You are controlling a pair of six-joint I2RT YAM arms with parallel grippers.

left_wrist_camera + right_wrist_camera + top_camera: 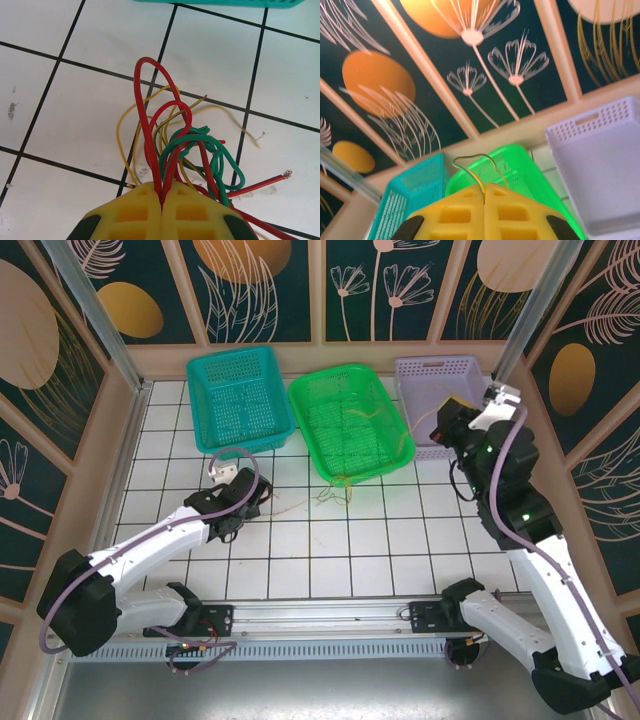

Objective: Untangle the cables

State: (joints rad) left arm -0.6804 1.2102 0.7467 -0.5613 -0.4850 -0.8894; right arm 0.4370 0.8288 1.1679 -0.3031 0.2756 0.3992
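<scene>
At left, above the tiles point(300, 540) below the teal basket point(240, 395), the left gripper point(162, 192) is pinched closed on a red loop point(145, 100) of the cables point(200, 132), a knot of red, yellow and green. Pulling from here could cinch the knot, since green coils wrap the red strands. The thin loop could also slip from the pads.

At right, the right gripper point(484, 187) hangs raised by the lilac basket point(600, 165), fingers closed on one tan cable point(470, 155) that seems to trail into the green basket point(350, 420). Lifting further could snag it on the mesh or drag that basket.

Count: two grippers, three baskets, three colours in the knot. I cannot tell how many strands there are of each colour.
</scene>
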